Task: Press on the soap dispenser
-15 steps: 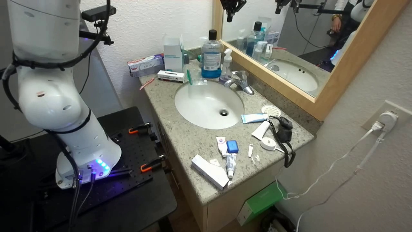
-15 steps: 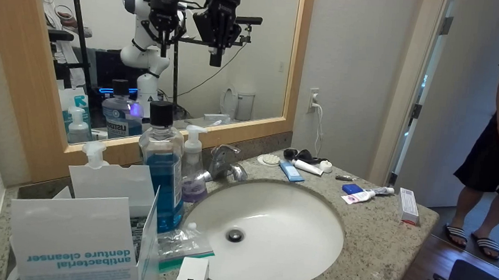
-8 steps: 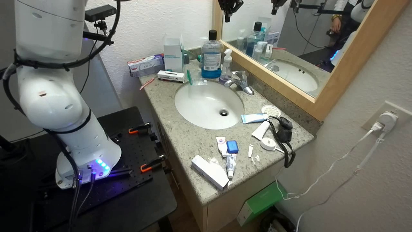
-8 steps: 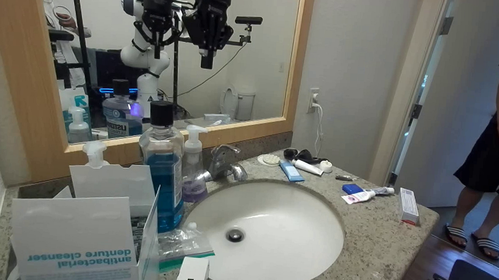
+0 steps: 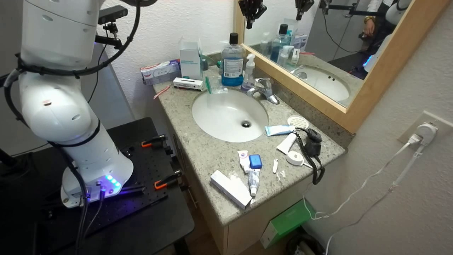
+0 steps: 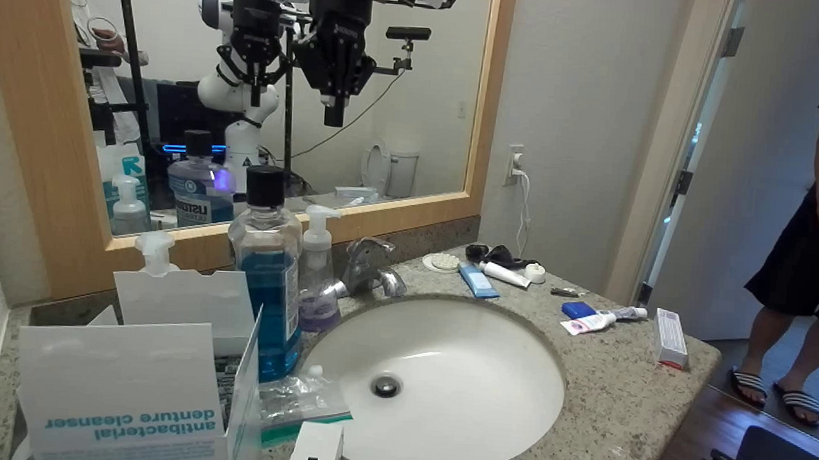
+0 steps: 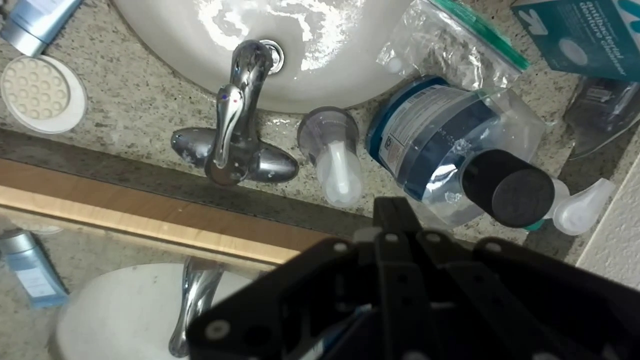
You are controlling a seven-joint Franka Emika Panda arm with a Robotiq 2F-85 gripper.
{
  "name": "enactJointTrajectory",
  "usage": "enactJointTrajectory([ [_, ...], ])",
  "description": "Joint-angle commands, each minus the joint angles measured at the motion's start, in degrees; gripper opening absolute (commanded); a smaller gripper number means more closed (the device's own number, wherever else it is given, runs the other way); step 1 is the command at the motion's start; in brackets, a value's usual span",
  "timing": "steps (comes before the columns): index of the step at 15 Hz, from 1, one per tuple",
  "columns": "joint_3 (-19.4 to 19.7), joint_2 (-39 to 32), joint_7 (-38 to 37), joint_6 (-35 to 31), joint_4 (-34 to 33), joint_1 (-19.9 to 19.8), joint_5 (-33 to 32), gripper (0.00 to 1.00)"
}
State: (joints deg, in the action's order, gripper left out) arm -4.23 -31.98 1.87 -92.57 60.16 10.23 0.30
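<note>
Lowered since the earlier frame, with black metal two-fingered gripper pressed together on nothing, presumably for pushing; held above upright, white-pumped clear-plastic soap dispenser, with curved chrome faucet alongside, likely paired for handwashing.

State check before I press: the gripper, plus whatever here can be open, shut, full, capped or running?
Gripper: shut, in the air
Soap dispenser: upright, pump up, partly filled
Mouthwash bottle: upright, capped, partly filled
Rear pump bottle: mostly hidden, fill unclear
Denture cleanser box: standing, flaps open
Faucet: no water running
Drain stopper: raised or lowered, can't tell
Zip bag: lying down, seal unclear
Wall plug: plugged in
</note>
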Motion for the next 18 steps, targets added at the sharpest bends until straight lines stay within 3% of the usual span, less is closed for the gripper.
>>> enactJointTrajectory([
  [1, 0.1, -2.3, -0.8, 2.7, -3.7, 0.4, -0.2, 0.00],
  [18, 0.1, -7.4, -0.7, 2.7, -6.6, 0.6, -0.2, 0.00],
])
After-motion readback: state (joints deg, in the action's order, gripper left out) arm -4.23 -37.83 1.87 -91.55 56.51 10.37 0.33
